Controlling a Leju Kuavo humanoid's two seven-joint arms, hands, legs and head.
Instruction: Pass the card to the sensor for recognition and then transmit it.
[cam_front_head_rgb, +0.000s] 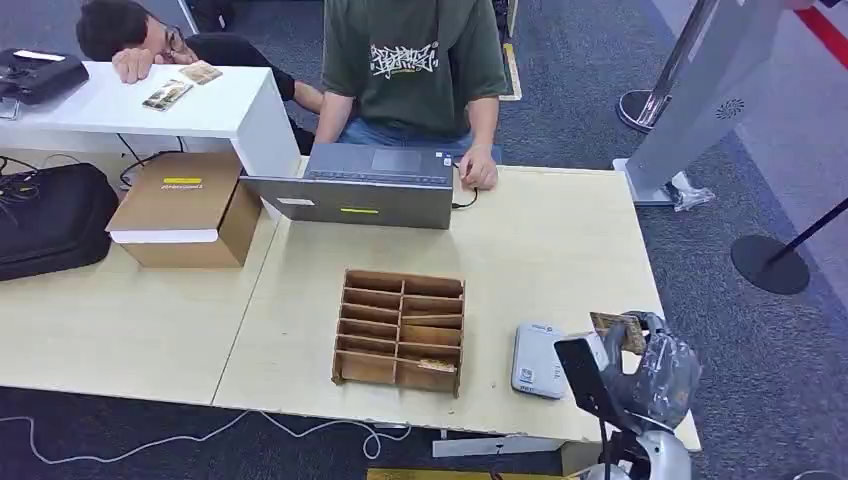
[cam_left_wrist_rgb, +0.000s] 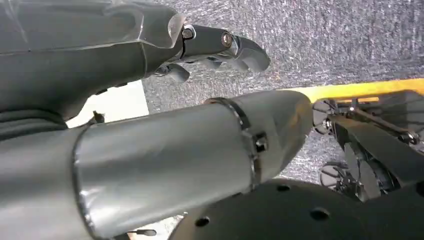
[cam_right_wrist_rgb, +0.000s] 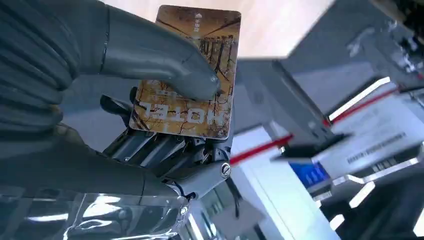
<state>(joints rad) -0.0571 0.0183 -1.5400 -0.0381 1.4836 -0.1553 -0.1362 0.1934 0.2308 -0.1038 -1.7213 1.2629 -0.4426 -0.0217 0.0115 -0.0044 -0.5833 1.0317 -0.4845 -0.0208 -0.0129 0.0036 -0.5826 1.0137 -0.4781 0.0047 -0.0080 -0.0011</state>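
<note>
Right wrist view shows the right hand (cam_right_wrist_rgb: 150, 125) grasping the card (cam_right_wrist_rgb: 187, 75), a golden hotel card pinned between the thick thumb and the darker fingers behind it. In the head view that hand (cam_front_head_rgb: 650, 375) is raised over the table's (cam_front_head_rgb: 560, 260) near edge with the card (cam_front_head_rgb: 615, 328) at its top, the pale grey sensor (cam_front_head_rgb: 538, 360) lying just beside it and the wooden divided tray (cam_front_head_rgb: 400, 328) further off. The left hand (cam_left_wrist_rgb: 215, 47) hangs over grey carpet, its fingers loosely curled around nothing.
</note>
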